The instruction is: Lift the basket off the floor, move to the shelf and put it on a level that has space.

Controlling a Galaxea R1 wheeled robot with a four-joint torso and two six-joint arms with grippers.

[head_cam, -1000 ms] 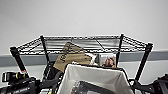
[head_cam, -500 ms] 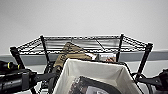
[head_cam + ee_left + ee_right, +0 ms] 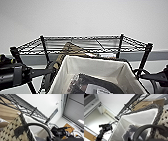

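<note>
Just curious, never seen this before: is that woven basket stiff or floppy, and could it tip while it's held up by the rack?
The basket probably holds its shape: its woven wall and braided rim look firm. Its cloth lining is likely soft. With dark items inside, it may be uneven in weight and could tilt.

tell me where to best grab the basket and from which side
By the two dark loop handles at the short ends of the basket, one arm from each side. The loops stand clear of the braided rim, and an end-to-end hold keeps the open, loaded basket level.
</note>
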